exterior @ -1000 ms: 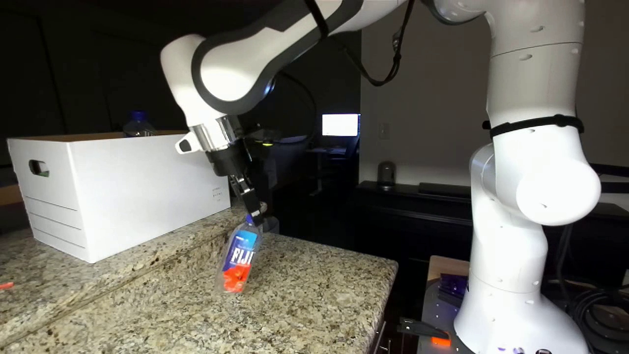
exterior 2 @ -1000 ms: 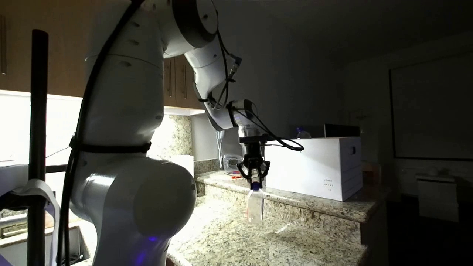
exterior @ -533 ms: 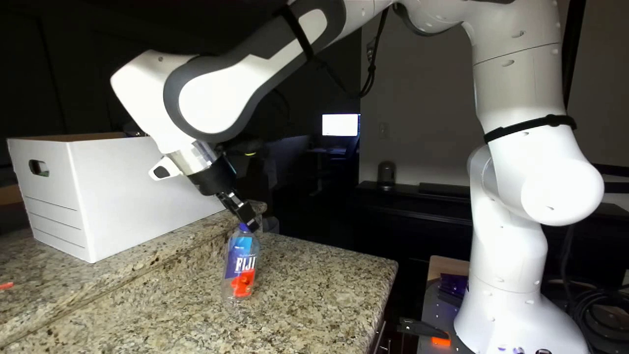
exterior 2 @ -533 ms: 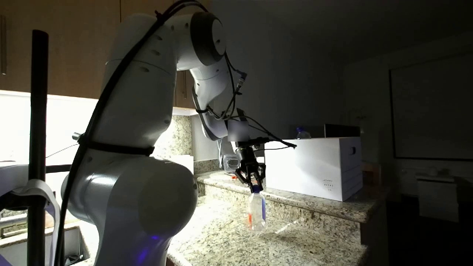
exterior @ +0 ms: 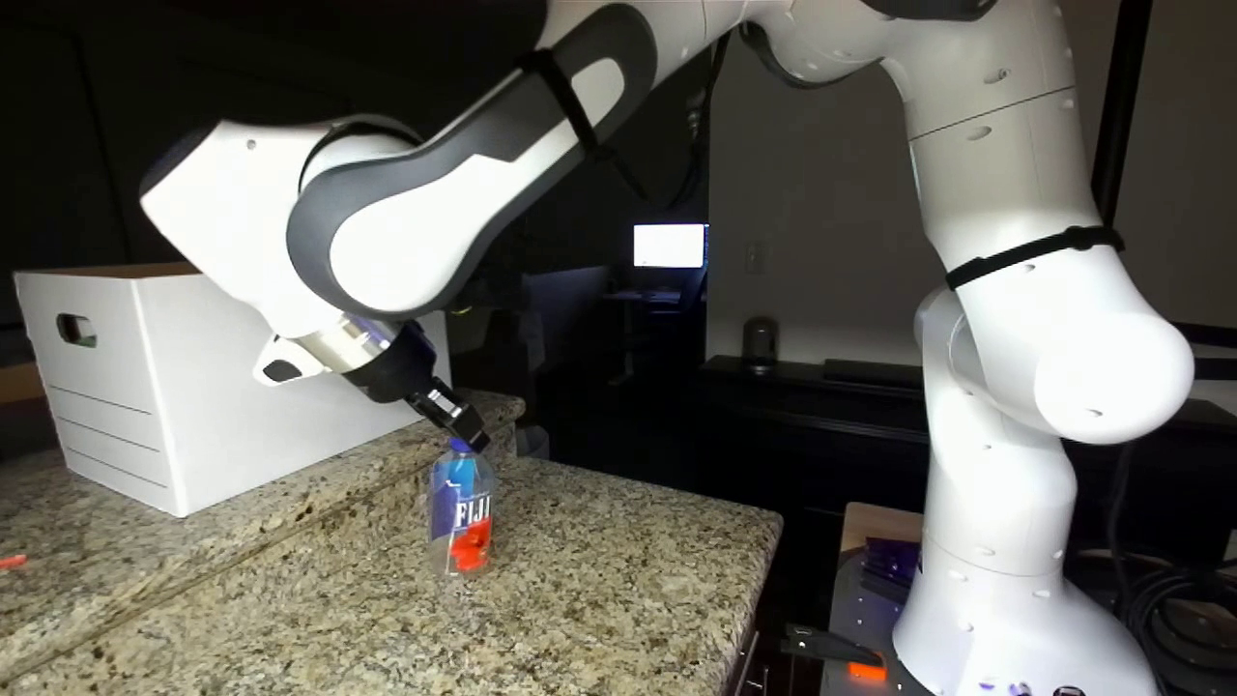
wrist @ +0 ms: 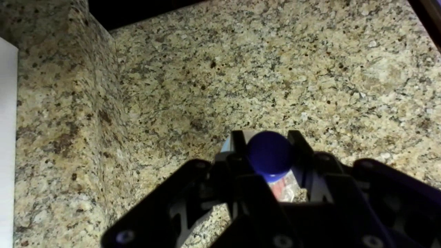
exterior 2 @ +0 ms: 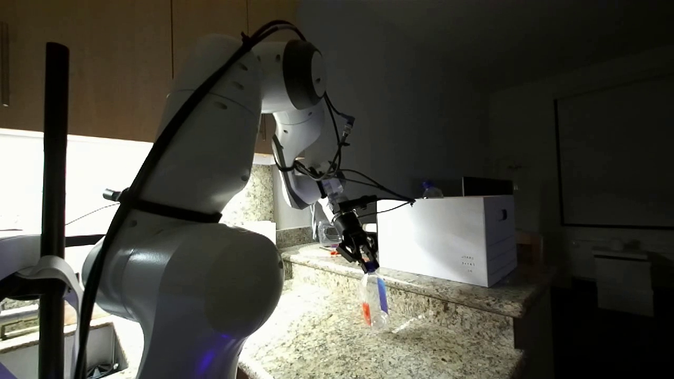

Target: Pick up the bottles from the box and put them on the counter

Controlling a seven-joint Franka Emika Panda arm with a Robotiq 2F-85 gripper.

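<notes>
A clear bottle point(exterior: 462, 512) with a blue-and-red label and blue cap is held over the lower counter point(exterior: 618, 580). My gripper point(exterior: 471, 440) is tilted and shut on its cap; this also shows in an exterior view point(exterior 2: 370, 264). In the wrist view the cap point(wrist: 270, 153) sits between both fingers. The bottle leans slightly in an exterior view point(exterior 2: 375, 300). Its base is close to the granite; I cannot tell whether it touches. The white box point(exterior: 290, 387) stands on the raised ledge. A second bottle point(exterior 2: 432, 190) shows its blue cap above the box rim.
The raised granite ledge point(exterior: 261, 512) borders the lower counter, and its step wall point(wrist: 106, 103) runs beside the bottle. A clear plastic object point(exterior 2: 329, 233) and a small orange item point(exterior 2: 335, 253) lie on the ledge. The counter's edge point(exterior: 773, 541) drops off towards the robot base.
The arm has moved sideways and leaned over, tilting the gripper more. The bottle has gone from strongly slanted to nearly upright, turned, and lately shifted towards the ledge. The gripper stays shut on it.
</notes>
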